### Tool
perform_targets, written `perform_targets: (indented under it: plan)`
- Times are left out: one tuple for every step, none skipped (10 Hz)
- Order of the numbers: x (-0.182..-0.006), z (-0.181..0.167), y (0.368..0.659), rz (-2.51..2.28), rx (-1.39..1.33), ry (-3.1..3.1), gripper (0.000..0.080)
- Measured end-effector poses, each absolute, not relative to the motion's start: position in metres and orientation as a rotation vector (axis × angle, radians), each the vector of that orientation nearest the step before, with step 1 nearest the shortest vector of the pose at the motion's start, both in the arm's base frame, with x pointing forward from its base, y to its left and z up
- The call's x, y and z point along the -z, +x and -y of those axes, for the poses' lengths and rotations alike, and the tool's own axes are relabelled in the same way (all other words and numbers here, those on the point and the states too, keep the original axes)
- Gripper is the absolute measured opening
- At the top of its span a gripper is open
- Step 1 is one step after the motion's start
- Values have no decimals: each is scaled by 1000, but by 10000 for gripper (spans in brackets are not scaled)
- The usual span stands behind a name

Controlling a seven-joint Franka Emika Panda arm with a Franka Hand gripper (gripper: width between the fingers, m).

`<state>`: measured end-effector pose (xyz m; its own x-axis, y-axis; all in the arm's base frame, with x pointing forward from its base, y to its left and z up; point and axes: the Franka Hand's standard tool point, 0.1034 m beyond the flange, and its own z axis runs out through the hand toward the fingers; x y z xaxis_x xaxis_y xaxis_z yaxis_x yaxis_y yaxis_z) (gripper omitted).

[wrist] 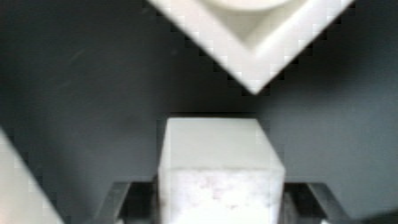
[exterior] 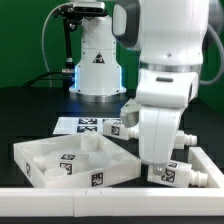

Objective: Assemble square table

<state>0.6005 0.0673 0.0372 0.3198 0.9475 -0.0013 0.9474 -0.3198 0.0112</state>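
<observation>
One stubby leg [wrist: 222,160] sits between the jaws of the gripper [wrist: 224,203], which stand partly open and seem pressed against its two sides. Beyond the jaws lies a corner of the square top [wrist: 249,50], apart from the leg. Step judged: grasping a leg; next calls for lifting it clear and carrying it to that top.

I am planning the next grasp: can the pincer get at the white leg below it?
Likely yes: the pincer straddles the white leg, a finger against each side, with nothing between. The square top lies apart.
</observation>
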Motion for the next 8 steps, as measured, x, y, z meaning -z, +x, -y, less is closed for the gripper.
perform_targets:
  plan:
    - [-52, -61, 600, -1862, -15, 2505, 281]
    - [-68, -51, 592, -1887, -8, 2476, 281]
    - [-79, -43, 580, -1928, -17, 2431, 281]
    - [-90, -30, 559, -1978, -43, 2377, 281]
    - [-93, -9, 555, -1960, -101, 2396, 282]
    - [-91, -6, 556, -1936, -100, 2417, 282]
    - [-91, -8, 556, -1941, -99, 2414, 282]
    - [-90, -6, 555, -1943, -97, 2413, 282]
